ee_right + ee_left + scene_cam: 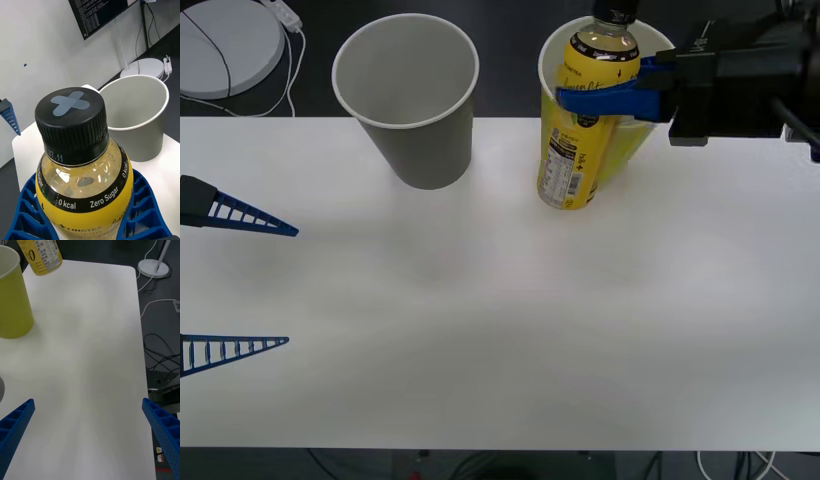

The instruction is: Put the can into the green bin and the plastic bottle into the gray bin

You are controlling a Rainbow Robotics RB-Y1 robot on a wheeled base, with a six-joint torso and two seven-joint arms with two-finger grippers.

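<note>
1. Now my left gripper (235,285) waits at the left edge of the table (500,330), fingers wide apart and empty.
2. Next comes the gray bin (408,100), far, standing empty.
3. Right of it, my right gripper (605,95) squeezes the plastic bottle (585,130), lifted before the green bin (11,300).
4. It looks full, heavy and slippery, so gripping under the cap seems best.

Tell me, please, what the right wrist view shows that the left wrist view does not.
Only the right wrist view shows the plastic bottle's black cap with its gray cross, the "Zero Sugar" band, the right claw shut on it, and the gray bin's inside. Only the left wrist view shows the green bin. Both show the bottle and white table.
</note>
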